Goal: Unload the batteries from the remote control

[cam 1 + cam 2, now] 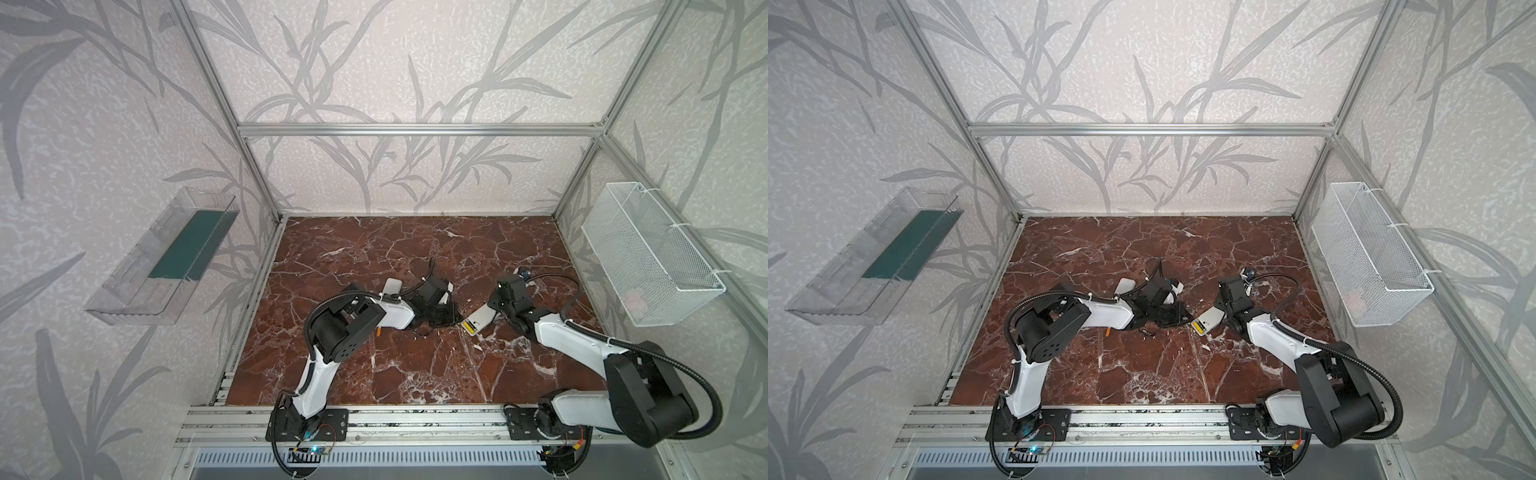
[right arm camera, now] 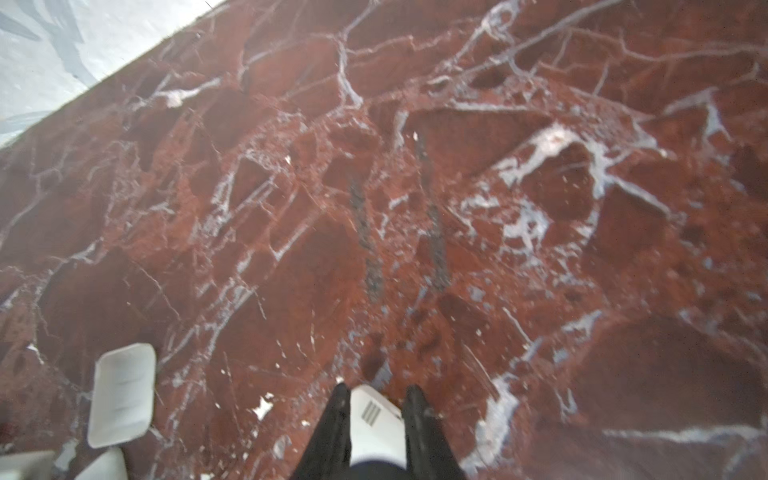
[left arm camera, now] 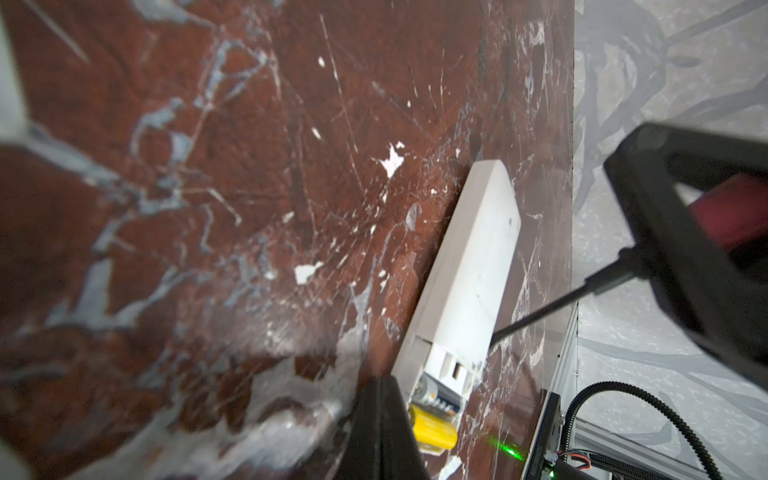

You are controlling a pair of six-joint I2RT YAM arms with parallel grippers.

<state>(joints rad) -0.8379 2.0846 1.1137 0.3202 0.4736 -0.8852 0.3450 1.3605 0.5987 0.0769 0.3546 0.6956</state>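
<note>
Remote control (image 1: 484, 316), middle of tabletop (image 1: 415, 374), clamped in closed right gripper (image 2: 377, 390): one orange battery (image 1: 379, 331) lies out toward the left edge, yellow battery (image 3: 434, 428) and dark battery (image 3: 438, 400) still seated; left gripper (image 3: 382, 386) closed, apparently empty, beside them.

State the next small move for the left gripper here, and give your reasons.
Probably lever the yellow battery up with the shut left gripper: its tip sits beside that battery, which, like the dark battery, is still in the open remote that the right gripper clamps.
</note>
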